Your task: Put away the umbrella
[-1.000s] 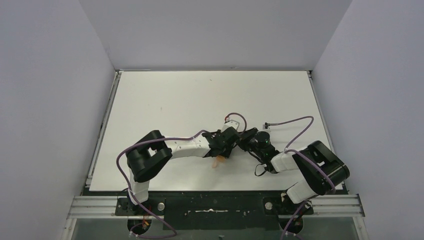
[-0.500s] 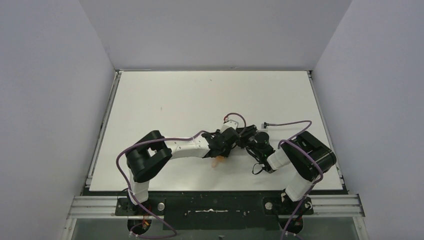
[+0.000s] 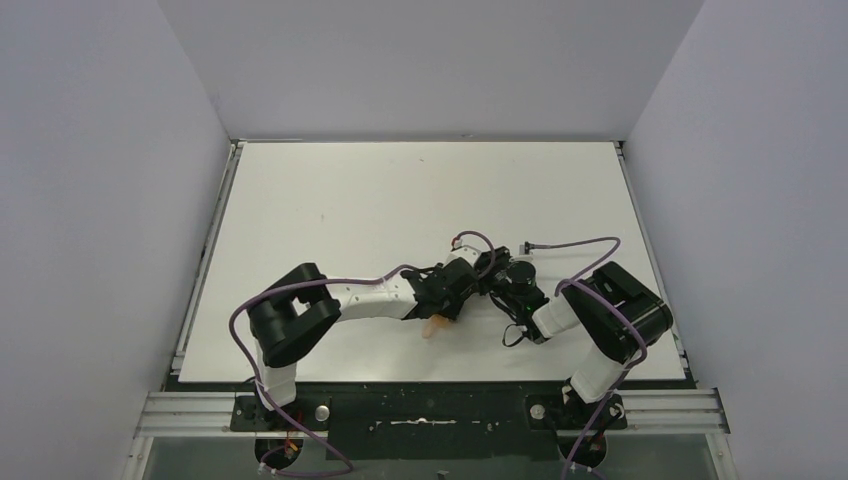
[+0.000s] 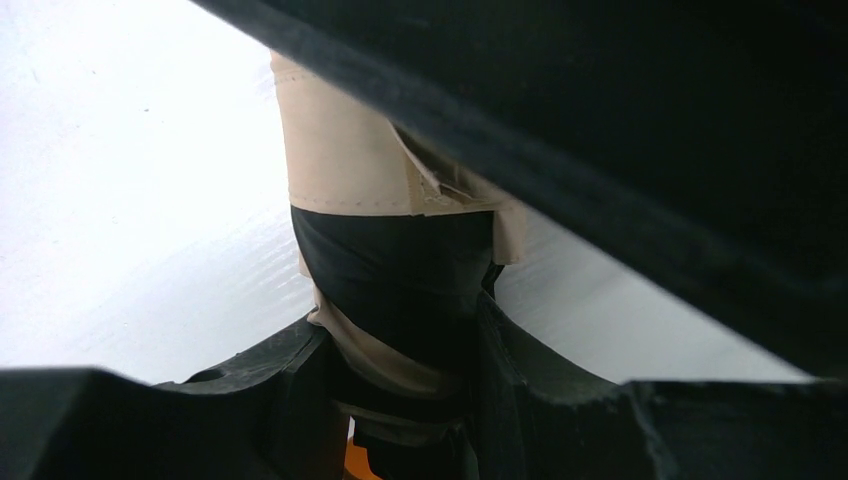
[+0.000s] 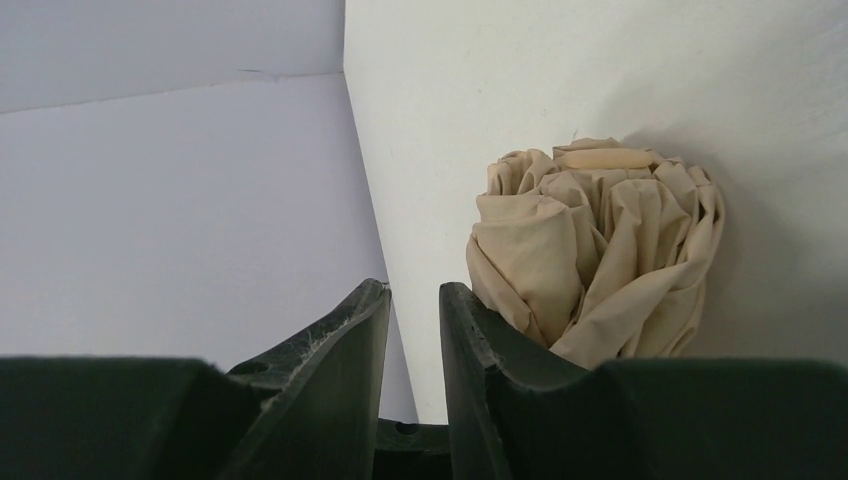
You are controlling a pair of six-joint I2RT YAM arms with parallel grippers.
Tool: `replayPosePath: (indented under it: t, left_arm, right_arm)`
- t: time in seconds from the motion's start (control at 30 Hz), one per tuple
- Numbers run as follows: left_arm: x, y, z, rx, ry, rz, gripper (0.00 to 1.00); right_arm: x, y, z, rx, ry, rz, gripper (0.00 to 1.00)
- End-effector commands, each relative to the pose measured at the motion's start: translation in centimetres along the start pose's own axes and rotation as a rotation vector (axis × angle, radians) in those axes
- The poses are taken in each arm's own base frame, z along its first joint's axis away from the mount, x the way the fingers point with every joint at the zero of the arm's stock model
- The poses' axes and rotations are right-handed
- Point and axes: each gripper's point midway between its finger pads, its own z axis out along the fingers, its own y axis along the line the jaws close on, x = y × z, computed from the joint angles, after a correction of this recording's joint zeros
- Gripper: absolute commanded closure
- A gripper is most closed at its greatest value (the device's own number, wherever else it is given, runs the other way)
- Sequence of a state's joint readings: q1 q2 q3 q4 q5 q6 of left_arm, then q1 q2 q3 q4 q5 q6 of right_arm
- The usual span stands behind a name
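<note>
Round the umbrella (image 4: 345, 150), at its black strap (image 4: 390, 260): left hand (image 4: 400, 380) clenched. Just beside its bunched end: right hand (image 5: 413, 290) slightly parted, probably empty.

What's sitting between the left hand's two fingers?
The umbrella, gripped near its black strap by the left hand; the left wrist view shows it.

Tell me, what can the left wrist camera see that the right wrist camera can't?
Only the left wrist camera shows the black strap around the umbrella, with the left gripper closed on it. Only the right wrist camera shows the umbrella's scrunched fabric end, the right gripper slightly open and empty beside it, and a grey wall. Both show the tan umbrella and the white table.
</note>
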State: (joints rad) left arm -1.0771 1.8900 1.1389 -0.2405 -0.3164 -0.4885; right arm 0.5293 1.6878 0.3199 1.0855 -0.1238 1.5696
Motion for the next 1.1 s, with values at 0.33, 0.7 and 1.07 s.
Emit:
replayPosePath:
  t: [0.33, 0.7, 1.07]
  left_arm:
    - [7.4, -2.0, -0.8, 0.229, 0.256, 0.113, 1.00]
    - [7.5, -0.7, -1.4, 0.204, 0.240, 0.172, 1.00]
    - [6.5, -0.7, -2.0, 0.252, 0.215, 0.263, 1.00]
  right_arm:
    - [1.6, -8.1, -1.2, 0.248, 0.056, -0.135, 0.69]
    - [-1.8, -11.8, -5.4, 0.566, -0.083, -0.301, 0.63]
    - [-6.4, -8.6, -7.4, 0.491, -0.198, -0.308, 0.56]
